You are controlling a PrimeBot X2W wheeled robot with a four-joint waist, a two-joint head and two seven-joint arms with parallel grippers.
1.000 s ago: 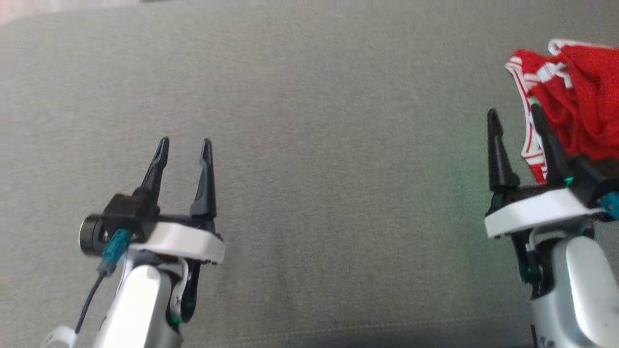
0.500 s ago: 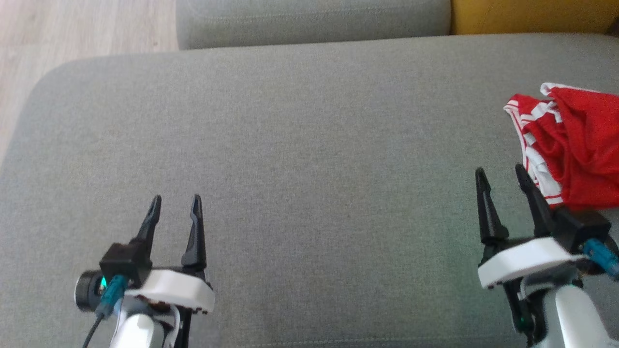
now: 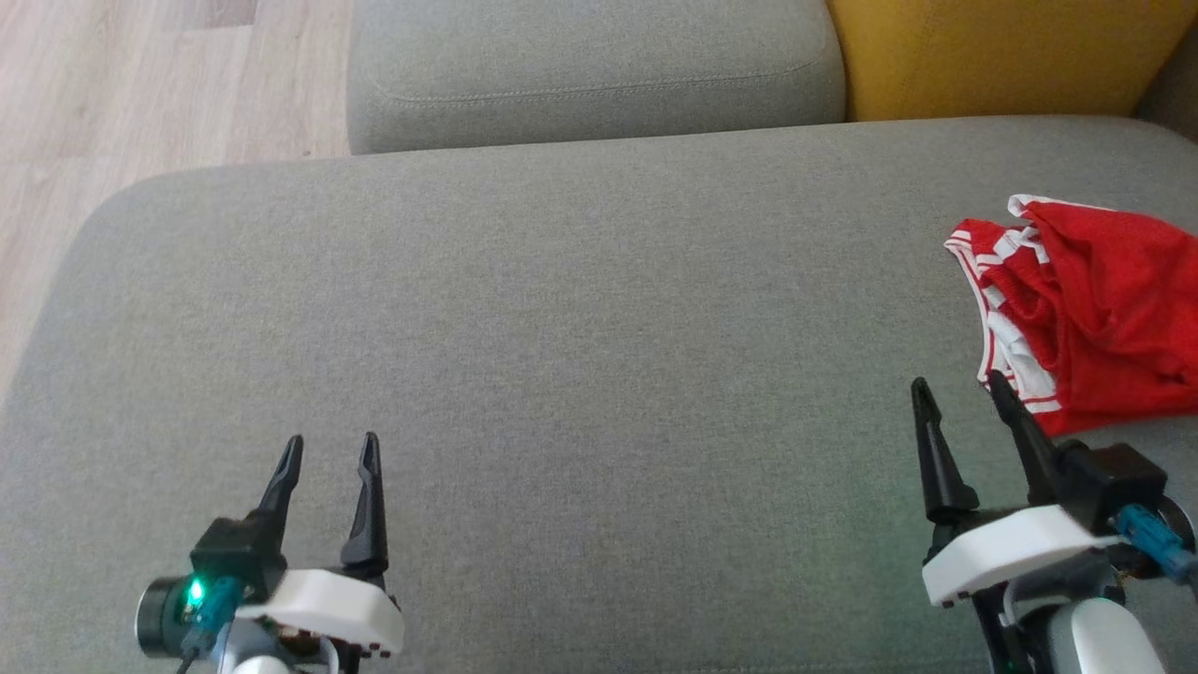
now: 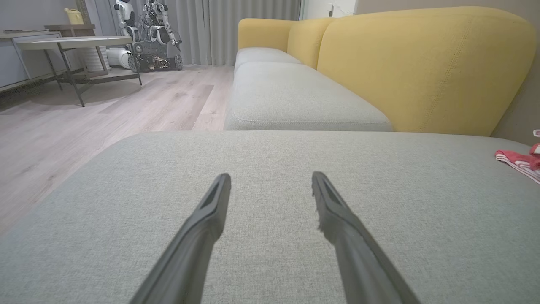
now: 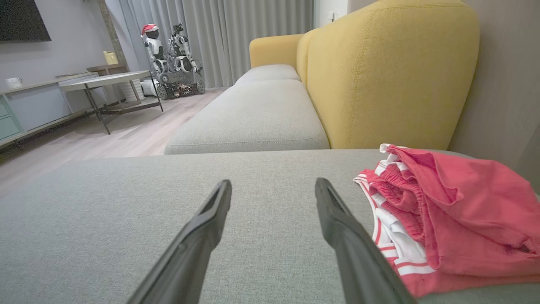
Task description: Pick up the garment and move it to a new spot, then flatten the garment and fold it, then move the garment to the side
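The garment (image 3: 1095,309), red with white striped trim, lies crumpled at the right end of the grey sofa seat (image 3: 580,318); the right wrist view has the garment (image 5: 447,211) close at the right, and its striped edge (image 4: 517,160) peeks in at the far right of the left wrist view. My right gripper (image 3: 959,388) hovers open just left of and nearer than the garment, its right finger close to the trim, nothing between its fingers. At the lower left my left gripper (image 3: 328,445) is open and empty over bare seat.
A second grey seat cushion (image 3: 590,65) and a yellow backrest (image 3: 1011,51) lie beyond the seat. Wooden floor (image 3: 140,94) is at the upper left, past the seat's rounded left edge. Far off stand a low table (image 4: 71,44) and another robot (image 4: 147,33).
The whole picture has shifted down as the camera tilted up, bringing the seat's far edge, second cushion, backrest and floor into view. Both grippers stay open; the garment has not moved.
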